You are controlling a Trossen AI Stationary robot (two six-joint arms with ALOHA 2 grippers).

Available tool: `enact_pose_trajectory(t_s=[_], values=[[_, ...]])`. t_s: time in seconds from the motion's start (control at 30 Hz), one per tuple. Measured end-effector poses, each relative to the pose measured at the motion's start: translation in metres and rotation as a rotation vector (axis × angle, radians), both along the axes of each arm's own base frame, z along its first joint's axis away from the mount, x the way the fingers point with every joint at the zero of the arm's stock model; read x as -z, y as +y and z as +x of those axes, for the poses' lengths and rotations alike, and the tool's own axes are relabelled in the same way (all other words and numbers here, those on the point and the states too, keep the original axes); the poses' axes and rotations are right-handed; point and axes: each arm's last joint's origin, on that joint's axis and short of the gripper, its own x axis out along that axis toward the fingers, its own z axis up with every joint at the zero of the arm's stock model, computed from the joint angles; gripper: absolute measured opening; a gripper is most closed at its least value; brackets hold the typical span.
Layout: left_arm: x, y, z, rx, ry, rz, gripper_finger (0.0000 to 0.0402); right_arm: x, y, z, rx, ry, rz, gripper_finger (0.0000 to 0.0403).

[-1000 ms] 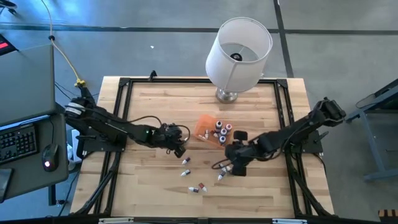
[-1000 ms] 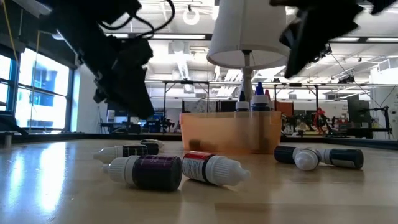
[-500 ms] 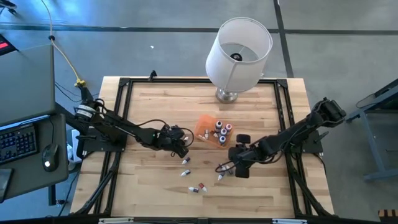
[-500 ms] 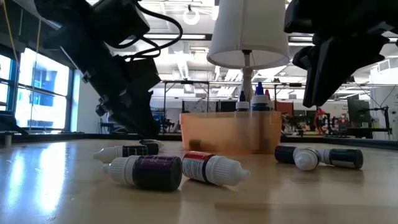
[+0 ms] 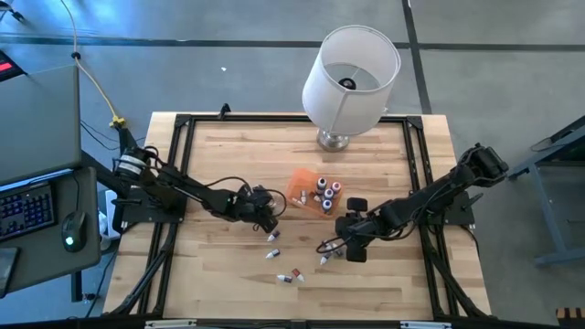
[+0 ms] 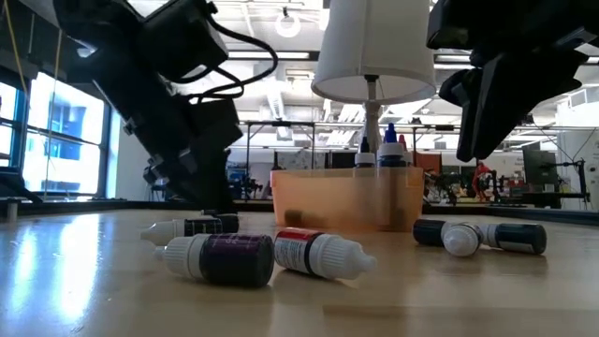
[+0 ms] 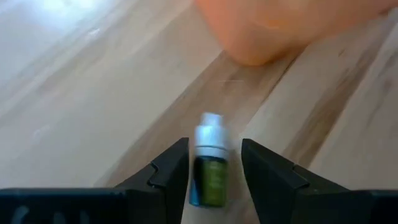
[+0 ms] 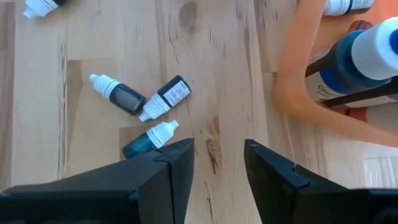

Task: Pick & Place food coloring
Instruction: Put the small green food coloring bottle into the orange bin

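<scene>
Several food coloring bottles lie loose on the wooden table (image 5: 219, 274), and a few stand upright in the orange box (image 5: 309, 190). My left gripper (image 7: 214, 147) is low over the table, left of the box, and open. One green-labelled bottle (image 7: 210, 168) lies on its side between its fingers, white tip pointing away, and no touch shows. My right gripper (image 8: 219, 149) hangs open above bare wood to the near right of the box (image 8: 298, 93), holding nothing. Three bottles (image 8: 149, 106) lie just beyond it.
A white lamp (image 5: 350, 78) stands at the table's far edge behind the box. A black frame (image 5: 174, 183) runs along the table's sides. More bottles lie toward the near edge (image 5: 291, 276) and in front of the low camera (image 6: 267, 257).
Both arms have come down toward the table. My left gripper sank over the lying bottle beside the box, and my right gripper sank toward the bottles near the box's right. Neither has changed its opening, and no bottle has moved.
</scene>
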Motion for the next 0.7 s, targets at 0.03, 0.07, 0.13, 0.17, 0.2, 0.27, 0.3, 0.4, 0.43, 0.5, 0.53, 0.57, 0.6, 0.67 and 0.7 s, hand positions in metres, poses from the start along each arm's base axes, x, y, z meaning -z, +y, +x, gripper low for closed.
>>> enact_pose_trajectory(t_s=[0.03, 0.07, 0.13, 0.17, 0.2, 0.27, 0.3, 0.4, 0.43, 0.5, 0.53, 0.57, 0.6, 0.67, 0.7], values=[[0.0016, -0.0004, 0.0006, 0.000, 0.003, -0.011, 0.0145, 0.0000, 0.0000, 0.0000, 0.000, 0.000, 0.000, 0.0133], [0.0044, -0.0006, 0.0007, 0.001, 0.013, -0.019, 0.0145, 0.0000, 0.0000, 0.0000, 0.000, 0.000, 0.000, 0.0133], [0.0084, -0.0009, 0.0012, -0.005, 0.024, -0.011, 0.0145, 0.0000, 0.0000, 0.0000, -0.001, 0.000, 0.000, 0.0133], [0.0099, -0.0008, 0.0016, -0.008, 0.028, -0.005, 0.0145, 0.0000, 0.0000, 0.0000, -0.001, 0.000, 0.000, 0.0133], [0.0105, -0.0008, 0.0017, -0.010, 0.030, -0.002, 0.0145, 0.0000, 0.0000, 0.0000, -0.001, 0.000, 0.000, 0.0133], [0.0105, -0.0008, 0.0018, -0.009, 0.030, -0.005, 0.0145, 0.0000, 0.0001, 0.0000, -0.001, 0.001, 0.001, 0.0133], [0.0106, -0.0008, 0.0018, -0.009, 0.031, -0.005, 0.0145, 0.0000, 0.0001, 0.0000, -0.002, 0.001, 0.002, 0.0133], [0.0108, -0.0008, 0.0017, -0.008, 0.031, -0.006, 0.0145, 0.0000, 0.0001, 0.0000, -0.002, 0.001, 0.002, 0.0133], [0.0109, -0.0008, 0.0018, -0.006, 0.032, -0.008, 0.0145, 0.0000, 0.0001, 0.0000, -0.002, 0.001, 0.002, 0.0133], [0.0110, -0.0007, 0.0019, -0.003, 0.034, -0.003, 0.0145, 0.0000, 0.0001, 0.0000, -0.002, 0.001, 0.002, 0.0133], [0.0110, -0.0007, 0.0019, -0.004, 0.033, -0.002, 0.0145, 0.0000, 0.0001, 0.0000, -0.002, 0.001, 0.002, 0.0133], [0.0111, -0.0008, 0.0018, -0.004, 0.033, -0.001, 0.0145, -0.0001, 0.0001, 0.0000, -0.002, 0.001, 0.002, 0.0133], [0.0112, -0.0007, 0.0018, -0.002, 0.034, 0.002, 0.0145, -0.0001, 0.0001, 0.0000, -0.002, 0.001, 0.002, 0.0133], [0.0109, -0.0004, 0.0024, 0.018, 0.036, 0.033, 0.0145, -0.0001, 0.0001, 0.0000, -0.002, 0.001, 0.002, 0.0133], [0.0107, -0.0004, 0.0028, 0.032, 0.037, 0.052, 0.0145, -0.0001, 0.0001, 0.0000, -0.002, 0.001, 0.002, 0.0133]])
